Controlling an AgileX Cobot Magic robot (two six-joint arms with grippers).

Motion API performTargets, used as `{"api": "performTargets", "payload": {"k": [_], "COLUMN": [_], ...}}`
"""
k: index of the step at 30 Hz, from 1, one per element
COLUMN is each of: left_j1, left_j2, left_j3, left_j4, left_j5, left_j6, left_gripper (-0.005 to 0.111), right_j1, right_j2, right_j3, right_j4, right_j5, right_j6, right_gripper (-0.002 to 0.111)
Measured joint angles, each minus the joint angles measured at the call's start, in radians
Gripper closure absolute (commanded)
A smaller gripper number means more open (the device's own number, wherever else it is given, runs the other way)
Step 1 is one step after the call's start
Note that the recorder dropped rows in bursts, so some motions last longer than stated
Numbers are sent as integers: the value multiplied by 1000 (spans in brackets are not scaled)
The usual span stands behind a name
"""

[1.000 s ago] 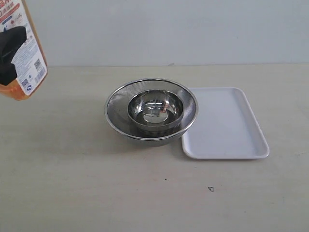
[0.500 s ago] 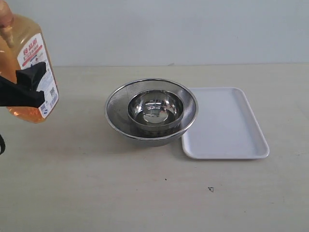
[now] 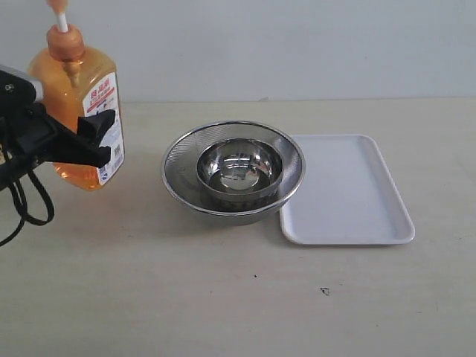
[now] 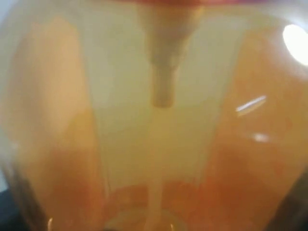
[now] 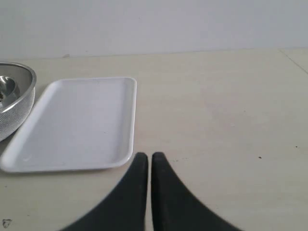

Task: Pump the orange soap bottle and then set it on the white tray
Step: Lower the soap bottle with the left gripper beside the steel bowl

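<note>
The orange soap bottle hangs upright above the table at the far left, its white pump stem reaching the top edge of the exterior view. My left gripper is shut on its body, one black finger across the label. The left wrist view is filled by the blurred orange soap bottle seen close up. The white tray lies flat to the right of the bowls, with nothing on it. My right gripper is shut and holds nothing, well short of the white tray; it is out of the exterior view.
A small steel bowl sits inside a round steel mesh bowl at the table's middle, touching the tray's left edge. The mesh bowl shows at the edge of the right wrist view. A black cable hangs under the left arm.
The left gripper has carried the bottle rightward and down, from the upper left corner toward the bowls; the bottle now stands upright with its pump showing. Bowls and tray have not moved.
</note>
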Motion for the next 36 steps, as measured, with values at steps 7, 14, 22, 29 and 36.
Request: {"api": "performTargets", "payload": {"k": [7,14,22,29,36], "left_j1": [0,0,0,0,0], "left_j2": [64,123,130,130,130], "left_j3": [-76,-139,-146,-146,-146], "left_j4": [-62,20,61,61,90], "left_j5": [17,17,19,19,32], "left_j6": [4,60,67,68,68], "left_gripper": [102,102,102,102,102], "right_j1": [0,0,0,0,0], "right_j2": [0,0,0,0,0], "right_j3": [0,0,0,0,0], "right_j4": [0,0,0,0,-96], "right_j5": [0,0,0,0,-21], "right_j6": [0,0,0,0,0], "right_gripper": [108,108,108,108,108]}}
